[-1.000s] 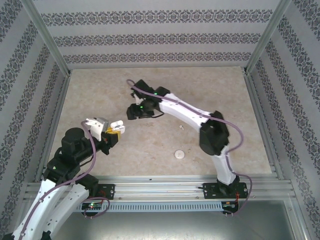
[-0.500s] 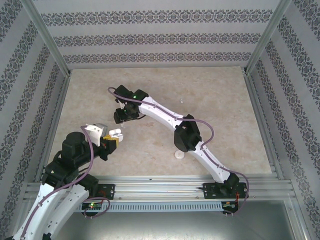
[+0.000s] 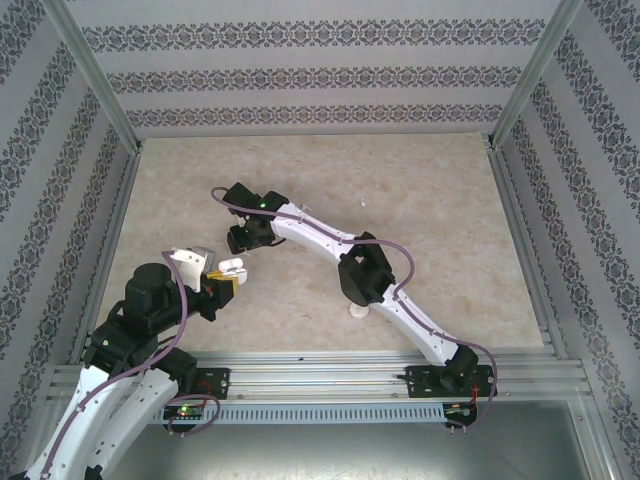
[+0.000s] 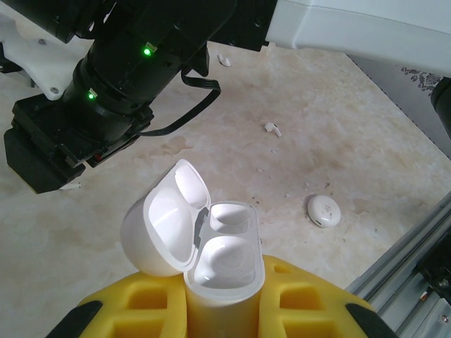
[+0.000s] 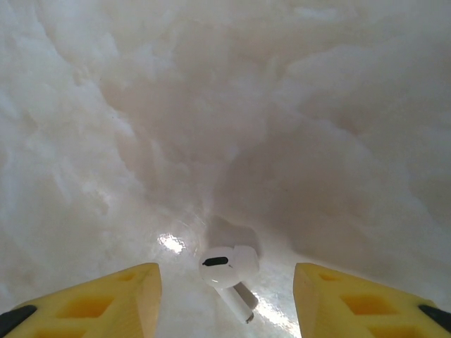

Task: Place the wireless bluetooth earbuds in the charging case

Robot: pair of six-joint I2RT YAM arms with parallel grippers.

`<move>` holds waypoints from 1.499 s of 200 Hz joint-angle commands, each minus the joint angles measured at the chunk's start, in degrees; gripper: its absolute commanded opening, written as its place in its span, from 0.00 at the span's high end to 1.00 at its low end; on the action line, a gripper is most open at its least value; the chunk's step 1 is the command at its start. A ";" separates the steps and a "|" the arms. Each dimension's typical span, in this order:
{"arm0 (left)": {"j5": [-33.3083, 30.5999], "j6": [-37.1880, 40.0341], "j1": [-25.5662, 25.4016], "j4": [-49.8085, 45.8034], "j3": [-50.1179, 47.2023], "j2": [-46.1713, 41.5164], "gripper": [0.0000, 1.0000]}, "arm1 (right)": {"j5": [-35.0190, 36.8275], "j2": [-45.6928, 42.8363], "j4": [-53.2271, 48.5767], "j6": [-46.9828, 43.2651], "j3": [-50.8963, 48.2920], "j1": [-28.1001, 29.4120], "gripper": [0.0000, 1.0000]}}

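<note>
Patterned walls (image 3: 320, 70) enclose a beige marbled desk (image 3: 430, 200). Left gripper (image 3: 226, 280): clamped on the upright charging case (image 4: 224, 264), lid open. Right gripper (image 3: 245, 238): jaws apart above one earbud (image 5: 225, 270), which lies flat left of desk centre, stem pointing back toward the gripper.

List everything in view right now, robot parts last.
charging case: one, white, lid open, both wells empty, held upright off the table.
earbud: one, white, lying on the table between the right gripper's fingers.
small white pieces: two, white, loose on the table, one nearer and one farther off; too small to say whether each is an earbud.
round disc: one, white, flat on the table toward the near rail.
table: one, beige marbled.
left gripper: yellow fingers, shut on the charging case.
right gripper: yellow fingers, open, low over the earbud.
</note>
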 commanded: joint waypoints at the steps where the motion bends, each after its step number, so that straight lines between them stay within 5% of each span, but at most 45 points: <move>1: 0.99 -1.65 0.48 -0.35 -0.23 -0.04 1.00 | 2.15 1.50 1.22 -1.58 1.43 0.85 0.47; 66: 1.35 -2.04 0.49 -0.07 -0.62 0.03 1.00 | 1.82 3.63 1.63 -1.52 1.28 0.94 0.48; 229: 2.49 -3.99 0.44 0.79 -2.38 -1.60 1.00 | 3.38 2.25 -2.64 -1.67 -0.67 2.96 0.68; 300: 3.34 -5.11 0.49 1.21 -3.20 -2.71 1.00 | 4.73 -4.33 -0.20 -0.30 -9.21 1.96 0.74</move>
